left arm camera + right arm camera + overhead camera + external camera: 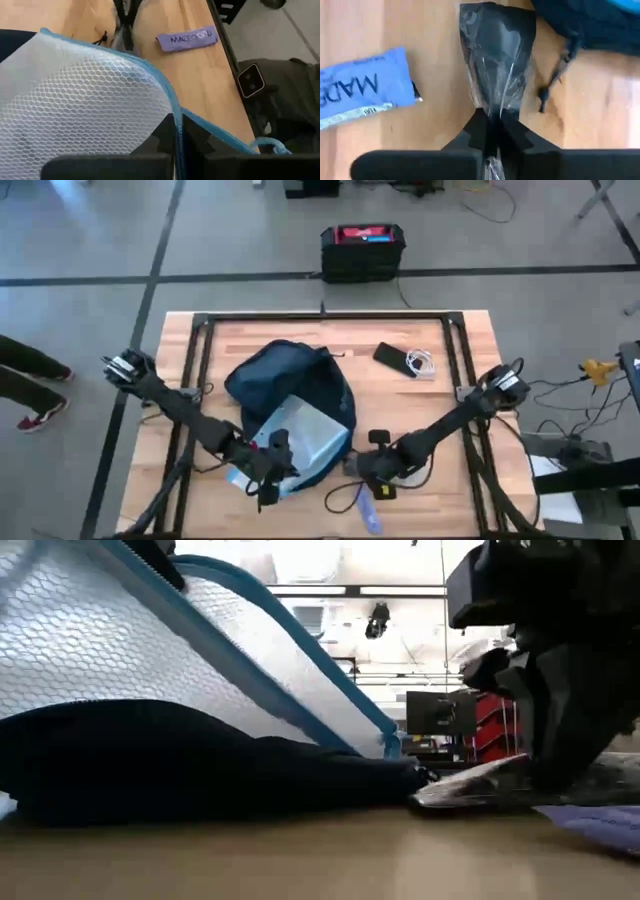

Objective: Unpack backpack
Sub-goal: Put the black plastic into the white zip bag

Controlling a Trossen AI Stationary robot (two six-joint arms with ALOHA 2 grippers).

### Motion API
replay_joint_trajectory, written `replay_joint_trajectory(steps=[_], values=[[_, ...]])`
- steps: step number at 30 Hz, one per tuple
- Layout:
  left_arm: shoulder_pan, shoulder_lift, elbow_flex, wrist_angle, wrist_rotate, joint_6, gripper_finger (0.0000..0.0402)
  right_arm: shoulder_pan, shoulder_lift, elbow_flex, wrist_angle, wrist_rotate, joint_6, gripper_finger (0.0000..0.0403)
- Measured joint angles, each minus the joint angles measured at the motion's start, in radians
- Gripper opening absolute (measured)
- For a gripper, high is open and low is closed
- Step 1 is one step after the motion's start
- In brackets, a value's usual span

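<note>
**Grippers pinch a mesh pouch and a crinkly wrapper beside the backpack**

Left gripper (176, 145) is pressed together on the blue-edged mesh pouch (95, 100). My right gripper (492, 131) pinches a dark, glossy plastic packet (497, 60). On the bench (440, 410), between both arms, the backpack (290, 380) slumps soft and limp, so I judge its fabric edge the best hold. Its inside is hidden, and I cannot tell what the packet contains.

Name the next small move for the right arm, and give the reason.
Probably lift and draw the dark plastic-wrapped packet away from the backpack, then set it down near the purple bar. The right end effector is shut on the packet's end, which lies on the table beside the bag. The left end effector is shut on the mesh pouch.
</note>
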State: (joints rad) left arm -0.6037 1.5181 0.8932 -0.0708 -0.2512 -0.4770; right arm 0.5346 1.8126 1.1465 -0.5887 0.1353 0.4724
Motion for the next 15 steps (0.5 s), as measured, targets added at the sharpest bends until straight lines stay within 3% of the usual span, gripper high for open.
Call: replay_joint_trajectory(steps=[7, 15], values=[[-0.009, 0.000, 0.000, -0.009, 0.011, -0.003, 0.0000, 0.013, 0.000, 0.110, -0.050, 0.021, -0.039, 0.0004], [-0.024, 0.000, 0.000, 0.007, 0.060, -0.012, 0.0000, 0.012, -0.002, 0.175, -0.058, 0.127, -0.071, 0.0002]])
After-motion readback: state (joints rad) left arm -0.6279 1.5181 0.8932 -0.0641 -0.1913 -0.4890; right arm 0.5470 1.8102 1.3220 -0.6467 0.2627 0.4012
